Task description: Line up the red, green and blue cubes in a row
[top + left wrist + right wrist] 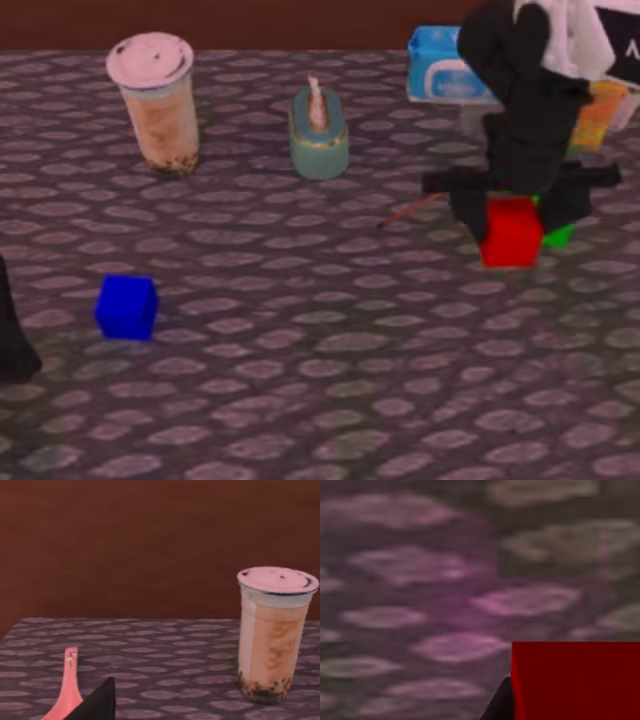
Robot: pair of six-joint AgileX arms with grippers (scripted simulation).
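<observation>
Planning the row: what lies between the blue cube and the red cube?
Top view: only bare patterned table between the blue cube and the red cube.

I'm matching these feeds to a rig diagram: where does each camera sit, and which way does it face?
Top view: above the table, looking down; right arm over red cube, left arm at the left edge.
Left wrist view: on the left arm, low, facing a lidded cup; a dark tip shows.
Right wrist view: on the right arm, close over the red cube.
Shared: cup, red cube.
</observation>
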